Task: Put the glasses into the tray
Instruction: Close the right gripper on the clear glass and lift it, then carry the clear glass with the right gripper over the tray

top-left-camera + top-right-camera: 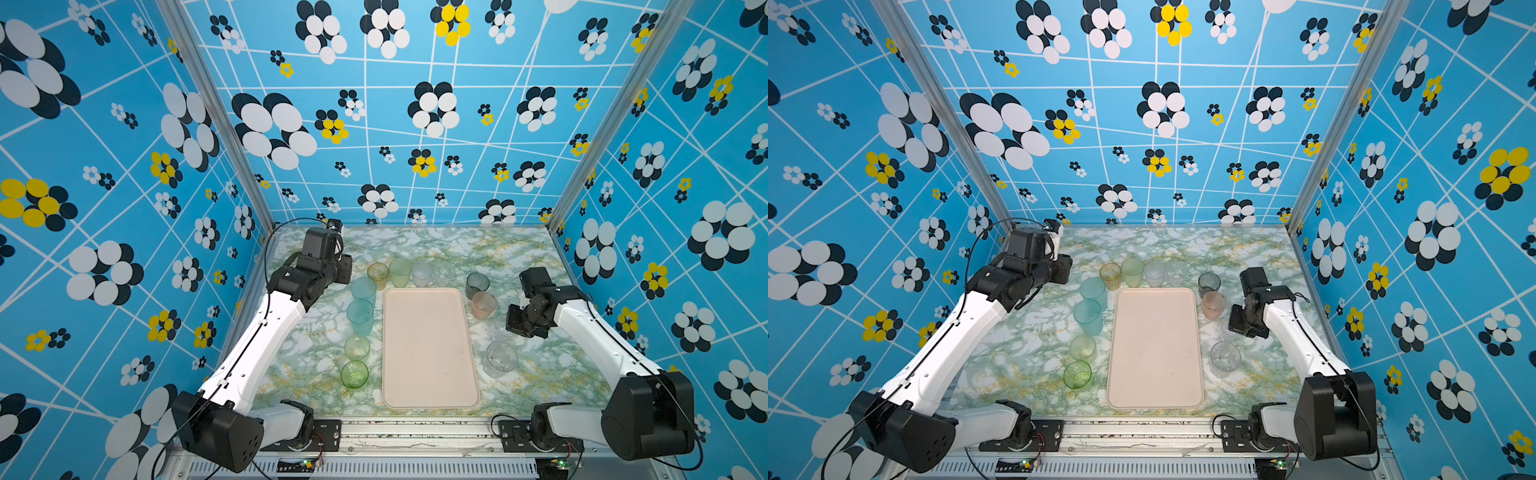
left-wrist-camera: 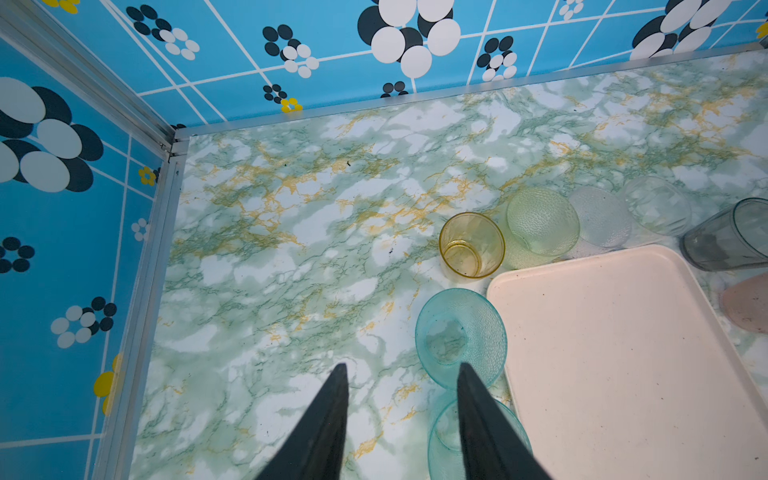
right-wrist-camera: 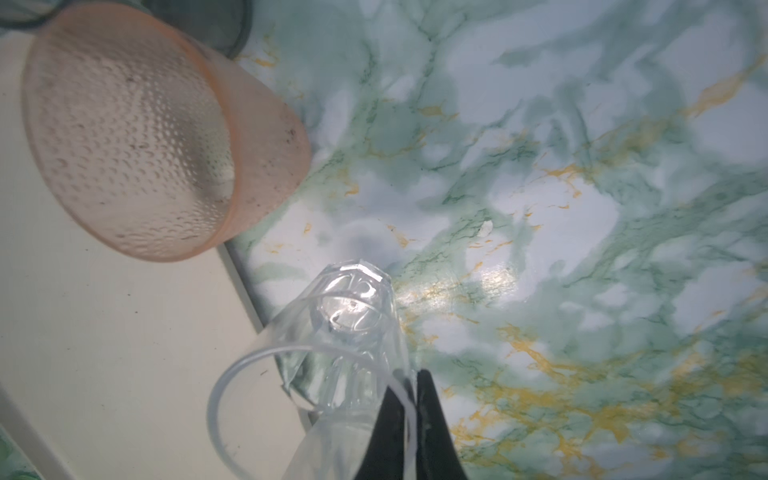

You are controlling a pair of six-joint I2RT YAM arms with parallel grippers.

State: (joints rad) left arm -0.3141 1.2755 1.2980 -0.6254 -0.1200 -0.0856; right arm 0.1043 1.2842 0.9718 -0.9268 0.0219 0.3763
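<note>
Twelve translucent glasses ring the tray on three sides, none in it: a cream-pink rectangle with rounded corners on a marbled table. Left, near to far: two green, two dimpled teal. Right: two clear, one dimpled pink, one smoky grey. The right gripper pinches the rim of a faceted clear tumbler, nearly invisible in both top views. The left gripper, half spread and empty, hovers by the teal pair. Farthest: amber, pale green, two faint clear.
</note>
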